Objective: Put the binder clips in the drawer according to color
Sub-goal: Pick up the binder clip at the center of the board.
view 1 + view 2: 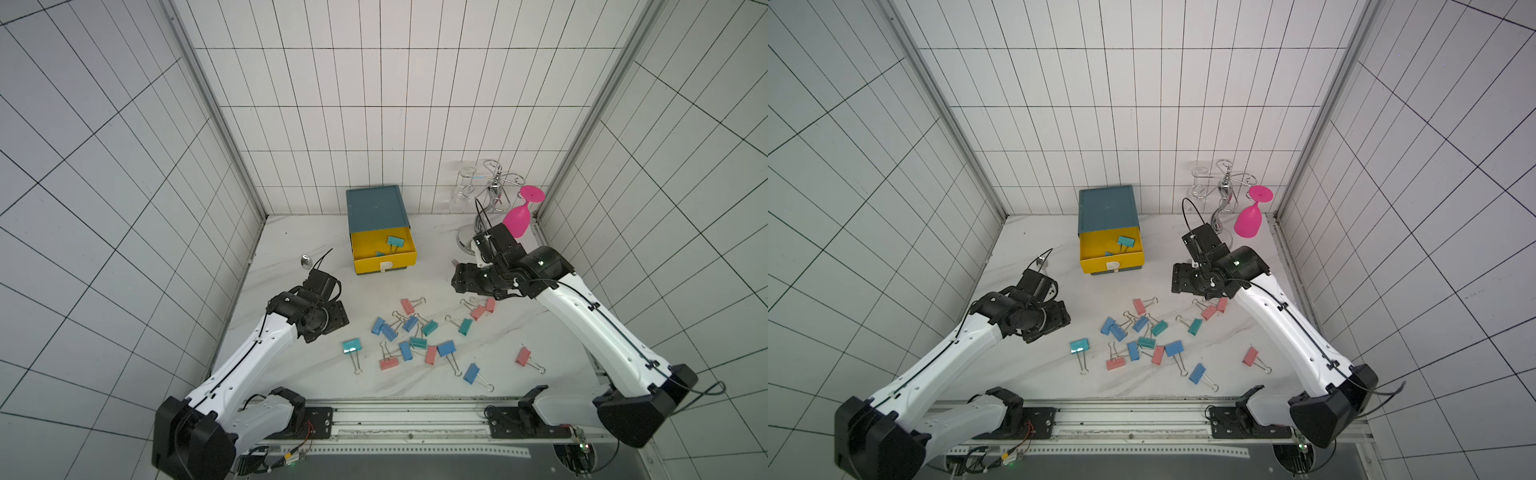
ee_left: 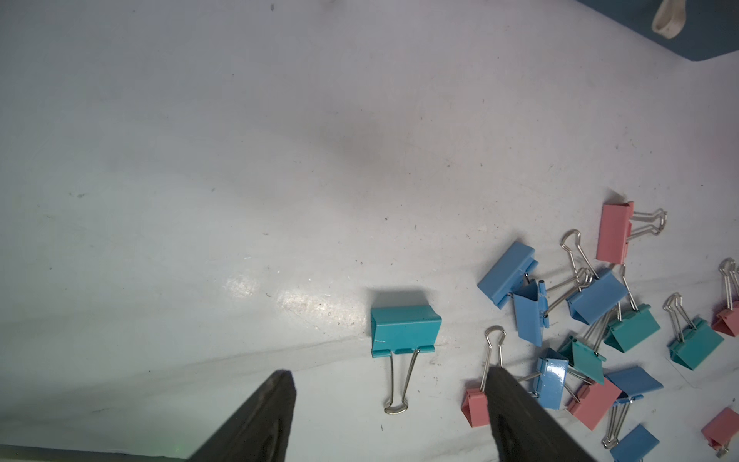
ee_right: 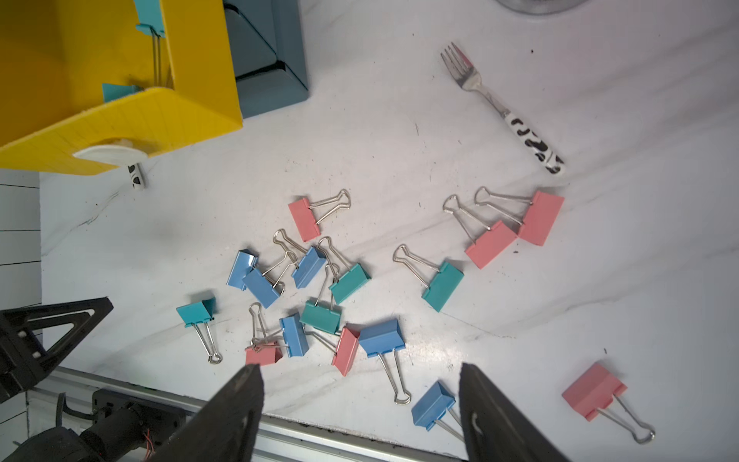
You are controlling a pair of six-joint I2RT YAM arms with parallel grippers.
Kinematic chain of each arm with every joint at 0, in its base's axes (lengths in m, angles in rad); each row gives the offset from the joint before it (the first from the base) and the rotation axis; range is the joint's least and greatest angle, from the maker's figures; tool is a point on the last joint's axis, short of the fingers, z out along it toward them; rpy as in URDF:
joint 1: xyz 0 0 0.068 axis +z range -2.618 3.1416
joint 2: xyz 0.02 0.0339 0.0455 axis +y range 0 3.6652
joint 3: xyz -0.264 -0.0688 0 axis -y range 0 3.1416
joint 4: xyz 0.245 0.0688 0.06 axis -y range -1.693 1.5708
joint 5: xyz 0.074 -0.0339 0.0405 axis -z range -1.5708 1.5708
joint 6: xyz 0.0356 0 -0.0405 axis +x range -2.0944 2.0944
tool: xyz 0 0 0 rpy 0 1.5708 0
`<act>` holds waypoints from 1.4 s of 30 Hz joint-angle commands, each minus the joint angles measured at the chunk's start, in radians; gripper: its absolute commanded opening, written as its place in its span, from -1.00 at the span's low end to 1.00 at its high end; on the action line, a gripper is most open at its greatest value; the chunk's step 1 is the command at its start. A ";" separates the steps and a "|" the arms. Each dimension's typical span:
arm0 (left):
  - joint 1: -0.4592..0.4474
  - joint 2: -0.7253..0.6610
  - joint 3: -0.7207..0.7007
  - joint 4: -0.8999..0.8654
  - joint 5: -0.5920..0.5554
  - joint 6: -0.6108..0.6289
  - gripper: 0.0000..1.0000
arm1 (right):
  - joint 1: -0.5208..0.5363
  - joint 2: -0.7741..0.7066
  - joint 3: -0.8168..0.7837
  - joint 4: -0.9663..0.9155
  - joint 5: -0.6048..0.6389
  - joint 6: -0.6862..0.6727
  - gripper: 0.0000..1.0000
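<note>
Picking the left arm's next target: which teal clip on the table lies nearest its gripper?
The brighter teal clip, alone beside the left gripper, handles toward the front rail; the other teal ones lie farther right.

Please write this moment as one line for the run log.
left gripper: open, empty | right gripper: open, empty | yellow drawer: open, teal clips inside | table: mixed-color binder clips loose

Six pink clips (image 3: 304,219), six blue clips (image 3: 382,338), six teal clips (image 3: 443,286), one yellow drawer (image 3: 140,116).
</note>
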 commanded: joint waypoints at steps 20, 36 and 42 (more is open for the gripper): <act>-0.282 0.383 -0.009 0.122 -0.213 -0.176 0.75 | -0.017 -0.196 -0.107 -0.016 -0.110 -0.071 0.73; -0.307 0.384 -0.093 0.189 -0.131 -0.232 0.13 | -0.142 -0.124 -0.059 -0.003 -0.189 -0.146 0.70; -0.304 0.237 -0.033 0.035 -0.181 -0.216 -0.18 | -0.155 -0.112 -0.067 0.017 -0.202 -0.147 0.68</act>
